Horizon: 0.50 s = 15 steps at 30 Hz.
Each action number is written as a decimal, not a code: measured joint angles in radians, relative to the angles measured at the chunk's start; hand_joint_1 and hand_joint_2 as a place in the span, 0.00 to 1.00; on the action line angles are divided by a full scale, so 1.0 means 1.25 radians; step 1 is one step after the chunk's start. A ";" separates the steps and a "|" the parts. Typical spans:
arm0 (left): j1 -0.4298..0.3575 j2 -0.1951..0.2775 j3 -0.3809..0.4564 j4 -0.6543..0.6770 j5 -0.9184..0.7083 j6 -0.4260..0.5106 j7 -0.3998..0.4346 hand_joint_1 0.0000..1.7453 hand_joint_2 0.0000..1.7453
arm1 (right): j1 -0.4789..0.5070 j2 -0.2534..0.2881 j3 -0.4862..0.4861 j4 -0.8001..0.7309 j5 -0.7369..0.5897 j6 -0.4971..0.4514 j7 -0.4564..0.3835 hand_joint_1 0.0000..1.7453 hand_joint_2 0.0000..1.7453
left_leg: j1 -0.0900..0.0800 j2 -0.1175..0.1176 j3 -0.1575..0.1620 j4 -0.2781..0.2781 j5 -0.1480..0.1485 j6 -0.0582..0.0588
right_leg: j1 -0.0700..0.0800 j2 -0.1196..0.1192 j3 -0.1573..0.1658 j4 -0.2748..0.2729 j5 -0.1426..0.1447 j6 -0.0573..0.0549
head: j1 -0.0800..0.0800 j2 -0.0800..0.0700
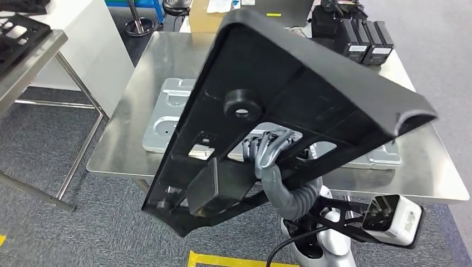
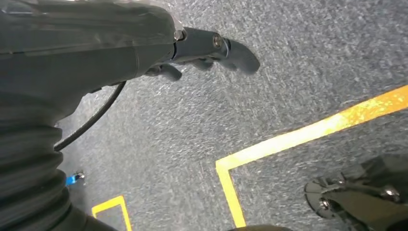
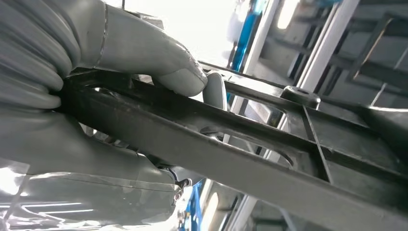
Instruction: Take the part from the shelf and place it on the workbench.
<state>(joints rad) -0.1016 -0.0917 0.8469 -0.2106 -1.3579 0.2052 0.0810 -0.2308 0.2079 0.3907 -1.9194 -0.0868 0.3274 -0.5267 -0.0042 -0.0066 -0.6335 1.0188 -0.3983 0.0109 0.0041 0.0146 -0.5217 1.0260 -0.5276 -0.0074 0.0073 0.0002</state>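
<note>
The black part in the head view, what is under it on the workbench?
Under the black part, held up by the right hand, a grey moulded tray lies on the steel workbench. The part covers the tray's middle, so what lies there cannot be seen.

A grey moulded tray lies flat on a steel surface. Black battery packs (image 1: pixel 362 41) stand at its far corner. Yellow tape lines (image 2: pixel 298 137) mark the grey carpet (image 2: pixel 288 62).

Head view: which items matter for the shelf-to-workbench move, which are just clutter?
Job:
- black part, held tilted above the table
- right robot hand, gripping it
- steel workbench

Lying about:
- grey tray on the workbench
- black boxes at its far edge
- cardboard box
</note>
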 joint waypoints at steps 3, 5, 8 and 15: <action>-0.003 -0.001 0.000 0.000 0.000 -0.001 0.001 0.00 1.00 | -0.016 -0.001 -0.001 -0.021 0.033 -0.013 -0.007 1.00 1.00 | 0.007 0.001 0.017 -0.016 -0.003 0.008 | -0.003 -0.003 -0.044 0.089 -0.043 0.015 | 0.004 0.000; -0.005 -0.001 0.002 0.000 0.004 -0.001 0.001 0.00 1.00 | -0.029 -0.003 -0.004 -0.035 0.057 -0.025 -0.011 1.00 1.00 | 0.008 0.002 0.024 -0.017 -0.010 0.011 | -0.010 -0.004 -0.112 0.192 -0.070 0.024 | 0.004 0.000; -0.005 -0.002 0.006 0.000 0.012 -0.001 -0.001 0.00 1.00 | -0.056 -0.007 -0.015 -0.055 0.109 -0.063 -0.012 1.00 1.00 | 0.011 0.001 0.039 -0.015 -0.023 0.007 | -0.019 -0.006 -0.138 0.179 -0.011 0.031 | 0.004 0.000; -0.004 -0.004 0.017 0.000 0.016 0.001 -0.006 0.00 1.00 | -0.115 -0.017 -0.038 -0.092 0.201 -0.151 -0.006 1.00 1.00 | 0.010 0.000 0.052 -0.006 -0.048 -0.022 | -0.015 -0.006 -0.077 0.001 0.075 0.008 | 0.004 0.000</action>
<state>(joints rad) -0.1070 -0.0973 0.8683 -0.2106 -1.3378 0.2062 0.0734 -0.3748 0.1870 0.3435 -2.0344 0.1649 0.1389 -0.5348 0.0078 -0.0066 -0.5689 1.0109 -0.4586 -0.0164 -0.0152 0.0070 -0.6178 1.0273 -0.4336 0.0028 0.0117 0.0000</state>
